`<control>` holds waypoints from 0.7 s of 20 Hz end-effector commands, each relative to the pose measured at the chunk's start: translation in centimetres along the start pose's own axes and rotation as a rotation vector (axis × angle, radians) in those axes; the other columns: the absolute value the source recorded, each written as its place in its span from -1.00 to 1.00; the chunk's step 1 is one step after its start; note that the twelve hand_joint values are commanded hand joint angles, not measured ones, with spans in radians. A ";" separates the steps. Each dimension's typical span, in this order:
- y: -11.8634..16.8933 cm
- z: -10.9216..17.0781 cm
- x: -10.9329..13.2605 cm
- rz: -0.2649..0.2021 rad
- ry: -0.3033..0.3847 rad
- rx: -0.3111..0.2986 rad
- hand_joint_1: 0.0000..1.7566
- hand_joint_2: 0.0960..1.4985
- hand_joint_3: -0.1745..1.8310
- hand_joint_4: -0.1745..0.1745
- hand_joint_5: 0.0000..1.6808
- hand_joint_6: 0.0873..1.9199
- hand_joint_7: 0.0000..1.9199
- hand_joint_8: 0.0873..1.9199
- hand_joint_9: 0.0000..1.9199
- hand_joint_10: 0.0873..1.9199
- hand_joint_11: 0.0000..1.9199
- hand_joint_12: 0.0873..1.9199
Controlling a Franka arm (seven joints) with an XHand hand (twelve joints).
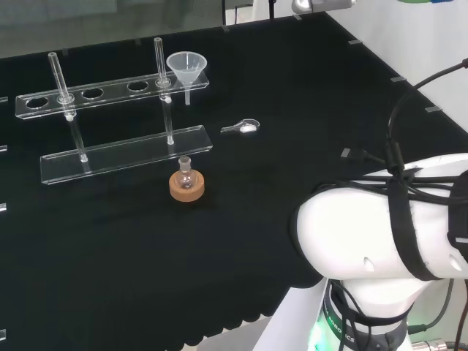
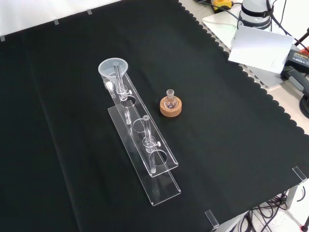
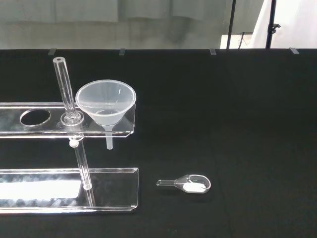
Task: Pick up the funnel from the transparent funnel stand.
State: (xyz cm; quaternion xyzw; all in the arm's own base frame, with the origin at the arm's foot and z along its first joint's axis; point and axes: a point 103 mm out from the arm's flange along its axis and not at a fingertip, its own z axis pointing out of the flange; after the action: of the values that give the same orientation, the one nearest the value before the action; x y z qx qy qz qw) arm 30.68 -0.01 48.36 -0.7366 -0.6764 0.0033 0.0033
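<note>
Funnel (image 1: 187, 70) first: it sits in the end hole of the clear stand's (image 1: 110, 96) upper shelf, cone wide open upward and its short stem hanging through below the shelf. In the head view that is the right-hand end of the stand; in the front view it is the far, upper end (image 2: 114, 69). Just beside it rises one of the stand's upright rods (image 3: 66, 89), close to the funnel's rim though whether they touch I cannot tell. The remaining holes in the shelf look empty.

On the black desk (image 1: 241, 219) in front of the stand, a small flask (image 1: 186, 172) rests on a cork ring (image 1: 187, 186), well apart from the funnel. A small clear scoop (image 3: 189, 184) with a little white powder lies on the cloth near the funnel's end of the stand.

Whether the fingers are spread or curled I cannot tell. Judging by this, the pick-up has not begun and the approach comes first. The next move likely calls for coming down over the cone, closing on its rim clear of the rod, then lifting straight up so the stem slips out of the hole.
</note>
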 end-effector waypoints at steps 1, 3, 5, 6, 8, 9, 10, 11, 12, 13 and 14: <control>0.0 0.0 0.1 0.000 -0.008 -0.009 -1.00 0.44 -0.27 0.01 -0.83 -0.87 -0.98 -0.50 -0.88 -0.40 -0.99 0.25; -0.1 0.0 0.5 -0.004 -0.014 -0.009 -1.00 0.51 -0.35 0.01 -0.77 -0.98 -0.98 -0.51 -0.88 -0.40 -1.00 0.27; 0.0 0.1 0.3 -0.007 0.005 -0.010 -1.00 0.53 -0.38 0.00 -0.76 -1.00 -0.98 -0.51 -0.88 -0.41 -1.00 0.28; 0.1 0.1 0.2 -0.007 0.010 -0.010 -1.00 0.53 -0.38 0.00 -0.75 -1.00 -0.98 -0.51 -0.88 -0.41 -1.00 0.28; 0.1 0.1 0.1 -0.007 0.011 -0.012 -1.00 0.53 -0.39 0.00 -0.75 -1.00 -0.98 -0.51 -0.88 -0.41 -1.00 0.28; 0.1 0.1 0.1 -0.004 0.008 -0.010 -1.00 0.53 -0.39 0.00 -0.75 -1.00 -0.98 -0.51 -0.88 -0.41 -1.00 0.28; 0.2 0.2 0.2 -0.007 0.000 -0.007 -1.00 0.53 -0.39 0.00 -0.75 -1.00 -0.98 -0.51 -0.88 -0.41 -1.00 0.28; 0.3 0.3 0.5 -0.015 -0.013 -0.002 -1.00 0.53 -0.39 0.00 -0.75 -1.00 -0.97 -0.51 -0.88 -0.41 -1.00 0.28; 0.4 0.5 0.9 -0.021 -0.028 0.002 -1.00 0.54 -0.39 0.00 -0.75 -1.00 -0.97 -0.51 -0.88 -0.41 -1.00 0.28; 0.6 0.8 1.2 -0.021 -0.032 0.006 -1.00 0.54 -0.39 0.00 -0.75 -1.00 -0.97 -0.51 -0.88 -0.41 -1.00 0.28; 0.8 1.0 1.4 -0.018 -0.029 0.010 -1.00 0.54 -0.39 0.00 -0.74 -1.00 -0.97 -0.51 -0.88 -0.41 -1.00 0.28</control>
State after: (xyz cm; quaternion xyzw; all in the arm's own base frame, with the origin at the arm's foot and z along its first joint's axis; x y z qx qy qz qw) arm 30.88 0.08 48.14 -0.7360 -0.6770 0.0014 0.0018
